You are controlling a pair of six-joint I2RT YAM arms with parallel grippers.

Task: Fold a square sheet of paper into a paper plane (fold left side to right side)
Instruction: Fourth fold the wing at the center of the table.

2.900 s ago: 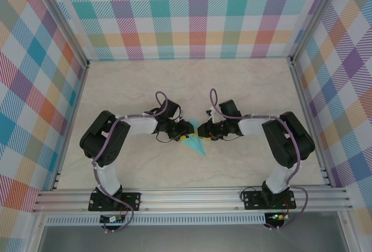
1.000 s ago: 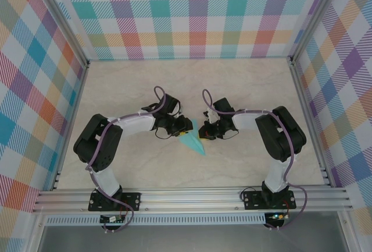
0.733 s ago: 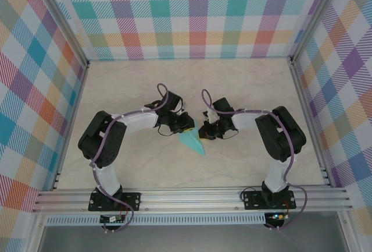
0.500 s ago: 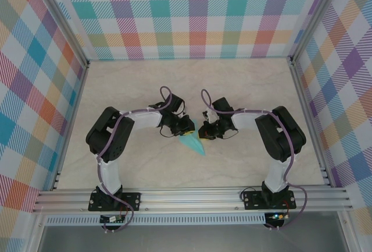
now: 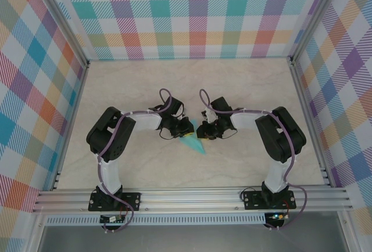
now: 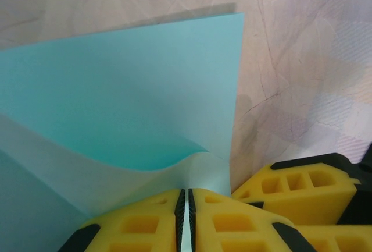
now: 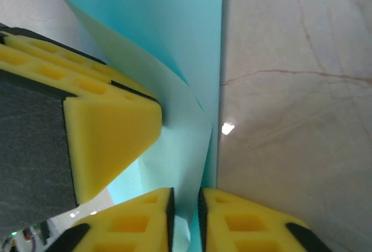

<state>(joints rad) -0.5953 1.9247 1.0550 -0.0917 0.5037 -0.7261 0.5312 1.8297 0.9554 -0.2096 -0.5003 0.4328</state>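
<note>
Overhead, the plane (image 5: 192, 144) lies central, nose toward 5 o'clock. Left wrist: the left gripper (image 6: 186, 197) pinches its raised flap tight; best carry it low and flat toward 3 o'clock. Right wrist: the right gripper (image 7: 184, 197), slightly parted around its edge, should steady the crease.

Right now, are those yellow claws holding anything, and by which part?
Left gripper pinches the paper plane by a raised flap edge. Right gripper straddles a fold of it; whether it grips cannot be told.

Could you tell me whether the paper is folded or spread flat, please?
Folded: the paper is a slim pointed dart from above, and the left wrist view shows stacked layers.
</note>
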